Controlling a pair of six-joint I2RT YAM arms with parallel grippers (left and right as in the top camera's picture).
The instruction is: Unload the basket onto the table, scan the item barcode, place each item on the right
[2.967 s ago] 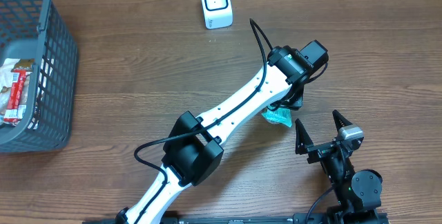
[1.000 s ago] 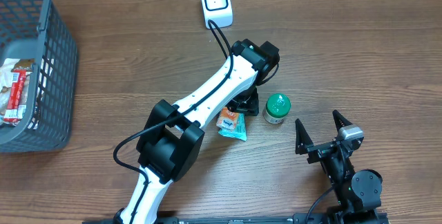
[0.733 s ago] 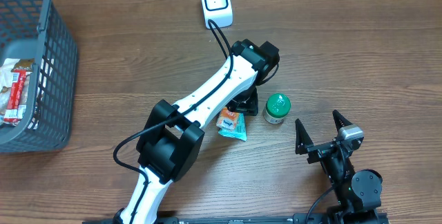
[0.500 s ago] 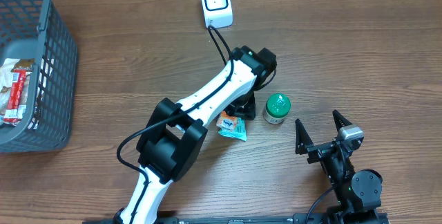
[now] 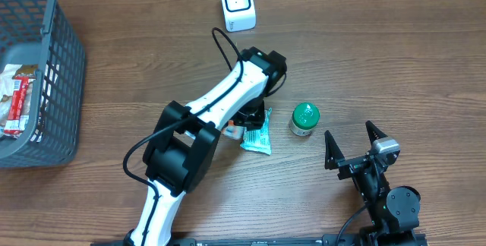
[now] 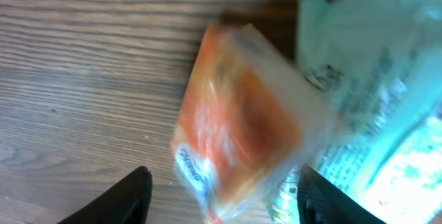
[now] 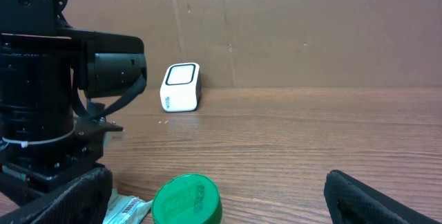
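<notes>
On the wooden table, the left gripper straddled the mid-table orange packet with jaws apart, a teal packet against its right side, so a pinch might drag both wrappers or crease the barcode, while the right gripper sat wide open at the near right.

Left arm: white links, bulky black joint housings, thin black cable looping off side. Right arm: all black, silver block at wrist. Right gripper fingers: black, tapering to points.
</notes>
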